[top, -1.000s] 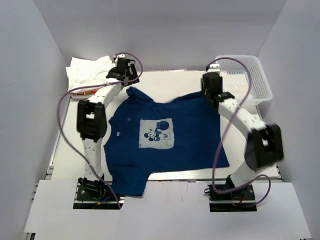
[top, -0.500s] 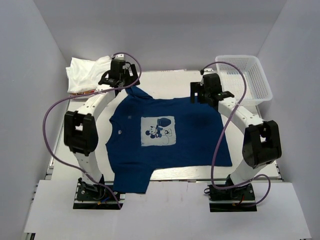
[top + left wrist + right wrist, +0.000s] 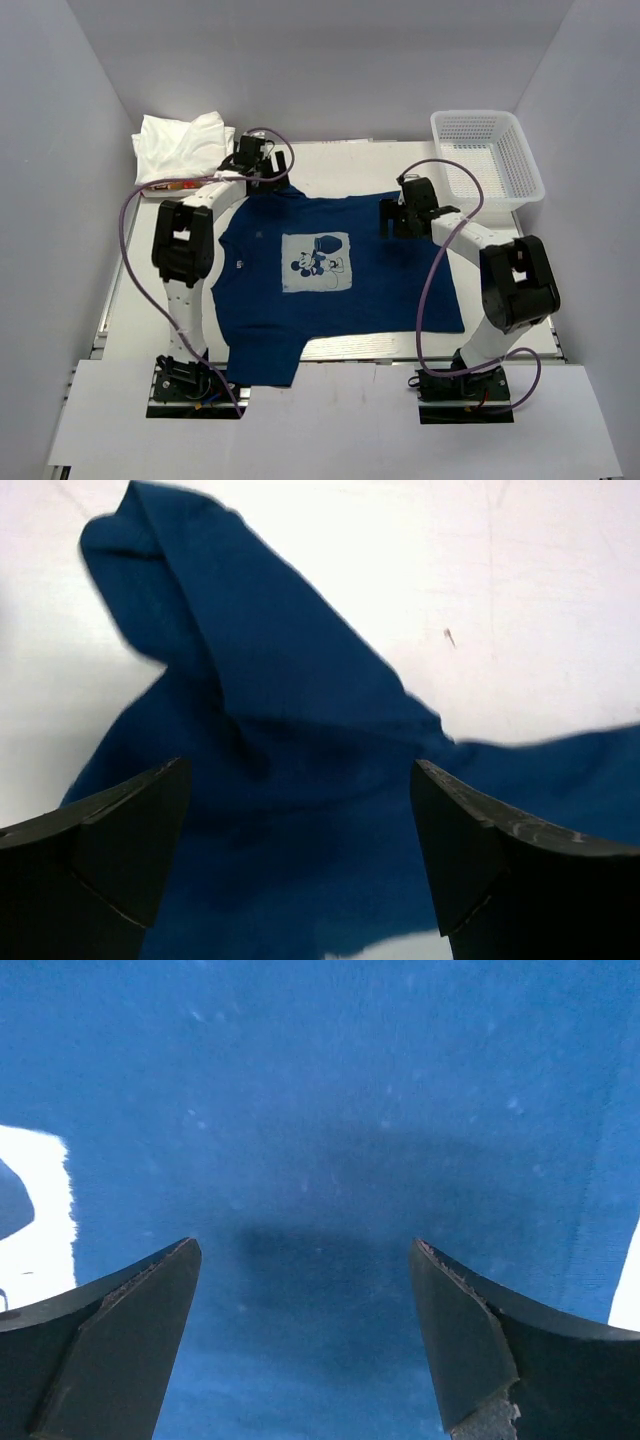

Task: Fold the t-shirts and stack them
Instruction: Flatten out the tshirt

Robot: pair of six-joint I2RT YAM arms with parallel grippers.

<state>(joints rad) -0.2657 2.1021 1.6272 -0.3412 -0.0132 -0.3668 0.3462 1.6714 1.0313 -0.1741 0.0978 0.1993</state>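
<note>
Navy tee (image 3: pixel 340 290): spread front-up on the table (image 3: pixel 340 160), pale print (image 3: pixel 318 262) showing near the middle. No fold made yet.

Step in hand, as I judge it: laying out and lining up for the first fold. Stacking is a long way off.

Left gripper (image 3: pixel 298 775): above the cloth that pokes out far-left of the print. Jaws apart, nothing between them.

Right gripper (image 3: pixel 303 1248): over flat cloth to the right of the print, towards its far side. Jaws spread wide and empty; its shadow falls on the fabric below.

Cloth:
- Mostly flat around the print and to its right, with a few soft ripples.
- Far-left of the print the flap is rumpled, with a raised ridge running along it, and is not lying square.
- Near-left of the print another flap runs out past the table's near edge.

Next move probably calls for smoothing the far-left flap, then each gripper dropping to pinch an edge. Thin cotton: a shallow pinch may slip or drag the body askew.

White tees (image 3: pixel 180 140): heaped well to the far-left of the print. Basket (image 3: pixel 487 114): well to its far-right.
</note>
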